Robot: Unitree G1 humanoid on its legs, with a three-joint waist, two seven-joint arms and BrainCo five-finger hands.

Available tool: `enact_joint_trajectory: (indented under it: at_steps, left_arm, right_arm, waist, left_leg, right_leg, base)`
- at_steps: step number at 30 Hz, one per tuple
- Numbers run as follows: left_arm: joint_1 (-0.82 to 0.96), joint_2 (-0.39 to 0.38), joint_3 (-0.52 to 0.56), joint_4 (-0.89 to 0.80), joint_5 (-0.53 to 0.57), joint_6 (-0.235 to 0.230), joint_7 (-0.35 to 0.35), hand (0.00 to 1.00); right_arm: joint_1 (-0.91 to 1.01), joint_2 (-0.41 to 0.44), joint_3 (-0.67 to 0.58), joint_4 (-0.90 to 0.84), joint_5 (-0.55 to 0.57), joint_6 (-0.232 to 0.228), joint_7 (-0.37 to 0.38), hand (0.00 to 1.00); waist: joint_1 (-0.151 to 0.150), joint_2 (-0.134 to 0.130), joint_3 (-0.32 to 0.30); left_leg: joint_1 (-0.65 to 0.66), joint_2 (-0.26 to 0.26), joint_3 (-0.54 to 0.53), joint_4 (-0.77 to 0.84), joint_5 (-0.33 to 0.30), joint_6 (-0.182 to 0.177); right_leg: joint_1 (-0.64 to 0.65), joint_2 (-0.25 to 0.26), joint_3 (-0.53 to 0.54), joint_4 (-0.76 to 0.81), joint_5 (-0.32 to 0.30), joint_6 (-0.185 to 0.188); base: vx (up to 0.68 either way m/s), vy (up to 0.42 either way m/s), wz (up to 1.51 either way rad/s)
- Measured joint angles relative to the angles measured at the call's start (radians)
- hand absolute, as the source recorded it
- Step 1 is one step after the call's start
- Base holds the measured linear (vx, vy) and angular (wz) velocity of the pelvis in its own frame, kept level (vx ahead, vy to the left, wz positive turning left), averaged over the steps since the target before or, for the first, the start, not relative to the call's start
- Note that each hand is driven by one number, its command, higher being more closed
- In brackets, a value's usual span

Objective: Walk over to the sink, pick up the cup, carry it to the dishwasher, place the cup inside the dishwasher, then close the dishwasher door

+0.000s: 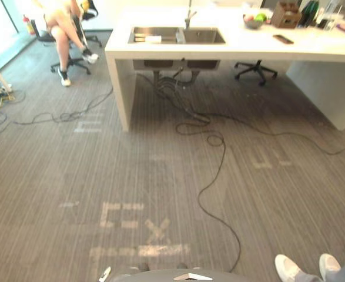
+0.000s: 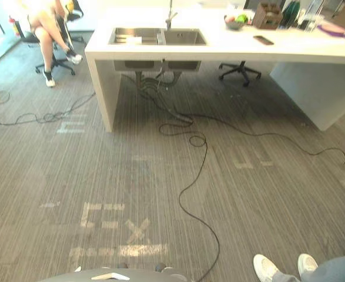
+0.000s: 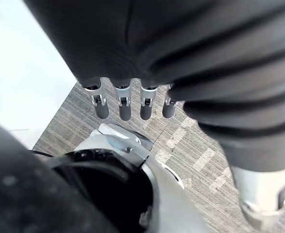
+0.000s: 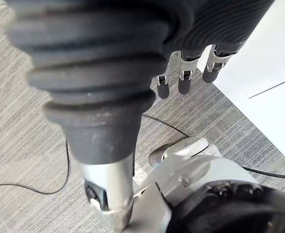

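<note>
- Both eye views look from the head, forward and down, across the grey carpet (image 1: 72, 170) to the white worktop (image 1: 248, 44) and sink (image 1: 201, 36), which are far off. They share nearly the whole scene, shifted slightly sideways.
- The left wrist view looks very closely along the left hand (image 3: 125, 109), down at the carpet.
- The right wrist view does likewise along the right hand (image 4: 184, 83).

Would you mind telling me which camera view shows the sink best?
The left eye view: the sink sits near its middle, both basins and the faucet in sight. The right eye view shows it much the same, further left. The wrist views point at carpet past the left hand and right hand.
</note>
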Motion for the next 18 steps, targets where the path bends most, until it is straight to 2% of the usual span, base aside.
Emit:
enact_joint_trajectory:
  at_steps: [2, 3, 5, 8, 11, 12, 15, 18]
  left_arm:
    - [-0.002, -0.005, 0.002, -0.005, -0.054, -0.004, -0.035, 0.0]
    - [-0.001, -0.005, 0.002, -0.005, -0.069, 0.001, -0.036, 0.0]
    - [-0.001, -0.005, 0.002, -0.005, -0.07, -0.001, -0.036, 0.0]
    - [-0.004, -0.003, -0.002, -0.014, -0.057, -0.01, -0.035, 0.0]
    - [-0.004, -0.002, -0.005, -0.071, 0.009, -0.064, -0.021, 0.0]
    - [-0.008, -0.006, -0.004, -0.135, 0.018, -0.109, 0.008, 0.0]
    - [-0.072, -0.034, -0.001, -0.245, 0.055, -0.192, 0.096, 0.0]
    - [-0.139, -0.047, -0.002, -0.267, 0.134, -0.222, 0.185, 0.0]
  right_arm:
    - [-0.006, -0.001, -0.002, -0.001, 0.1, -0.005, 0.003, 0.0]
    - [-0.008, 0.002, -0.002, -0.004, 0.192, -0.007, 0.003, 0.0]
    - [-0.012, 0.005, -0.001, -0.024, 0.209, -0.026, 0.015, 0.0]
    - [-0.052, 0.012, 0.002, -0.073, 0.06, -0.098, 0.058, 0.0]
    - [-0.101, 0.03, 0.025, -0.142, -0.053, -0.152, 0.058, 0.0]
    - [-0.129, 0.038, 0.036, -0.164, -0.068, -0.167, 0.056, 0.0]
    - [-0.195, 0.04, 0.061, -0.191, -0.104, -0.193, 0.06, 0.0]
    - [-0.229, 0.041, 0.072, -0.22, -0.111, -0.219, 0.091, 0.0]
  waist:
    - [0.003, 0.003, 0.019]
    - [0.002, 0.003, 0.02]
    - [0.0, 0.005, 0.031]
    - [-0.003, 0.008, 0.041]
    - [0.012, 0.007, 0.043]
    - [0.024, 0.005, 0.045]
    - [0.038, 0.002, 0.047]
    - [0.032, 0.003, 0.049]
  left_leg:
    - [0.021, 0.0, 0.008, -0.026, 0.015, 0.004]
    - [0.037, -0.001, 0.012, -0.044, 0.023, 0.008]
    - [0.056, -0.001, 0.018, -0.047, 0.021, 0.005]
    - [0.074, -0.002, 0.019, -0.064, 0.024, 0.0]
    - [0.092, -0.002, 0.015, -0.075, 0.028, -0.005]
    - [0.095, -0.004, 0.013, -0.079, 0.032, -0.01]
    - [0.096, -0.009, 0.0, -0.081, 0.04, -0.009]
    - [0.106, -0.014, 0.001, -0.101, 0.049, -0.006]
  right_leg:
    - [0.021, 0.004, -0.002, -0.03, 0.019, -0.002]
    - [0.038, 0.007, -0.001, -0.049, 0.03, -0.003]
    - [0.062, 0.008, -0.001, -0.063, 0.031, -0.001]
    - [0.075, 0.009, -0.004, -0.066, 0.028, 0.01]
    - [0.091, 0.008, -0.025, -0.065, 0.022, 0.032]
    - [0.092, 0.006, -0.028, -0.064, 0.022, 0.032]
    - [0.095, 0.001, -0.036, -0.06, 0.024, 0.031]
    - [0.098, -0.001, -0.035, -0.06, 0.024, 0.03]
  base:
    - [0.08, -0.006, -0.03]
    - [0.12, -0.004, -0.1]
    - [0.1, -0.001, -0.08]
    - [0.03, 0.004, 0.0]
    - [-0.02, 0.003, 0.11]
    - [-0.06, 0.008, 0.16]
    - [-0.09, 0.012, 0.12]
    - [-0.06, 0.02, -0.02]
